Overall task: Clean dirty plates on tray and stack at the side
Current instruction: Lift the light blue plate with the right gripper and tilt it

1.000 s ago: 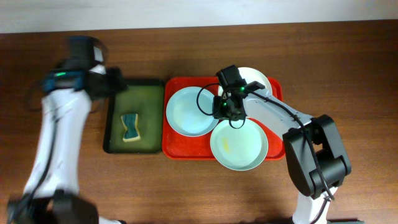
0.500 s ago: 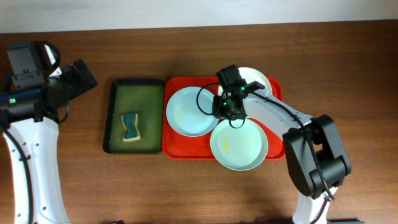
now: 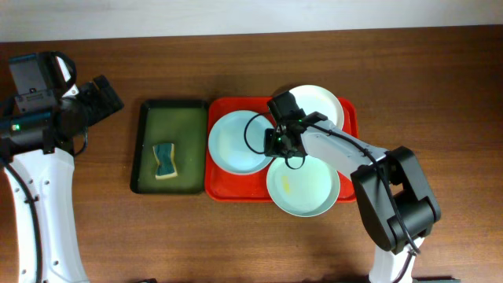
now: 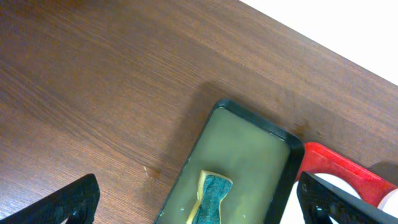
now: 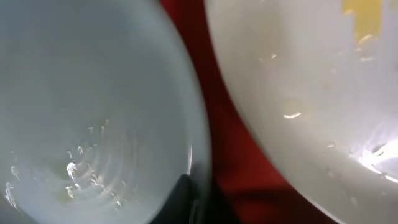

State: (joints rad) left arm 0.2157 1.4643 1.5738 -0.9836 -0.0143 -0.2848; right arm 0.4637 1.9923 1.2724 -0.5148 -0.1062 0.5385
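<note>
the red tray (image 3: 216, 189) was seen on the wooden table (image 3: 236, 47), with all three plates on it. the light blue plate (image 3: 236, 141) was placed at the tray's left side, the white plate (image 3: 322, 102) at the far right corner, and the pale green plate (image 3: 306, 189) at the near side, its edge reaching over the tray's front rim. a small yellow smear (image 3: 289, 185) was visible on the green plate.

the right gripper (image 3: 277, 141) was lowered between the blue and green plates, its jaws closed on the right rim of the light blue plate. in the right wrist view one dark finger (image 5: 186, 199) was seen against that rim, with bare red tray beside it.

the left gripper (image 3: 106, 93) was held above bare table, well apart from the plates, its jaws spread wide with nothing between them. just left of the red tray a dark green tray (image 3: 169, 118) was set, with a sponge (image 3: 163, 159) lying in it.
</note>
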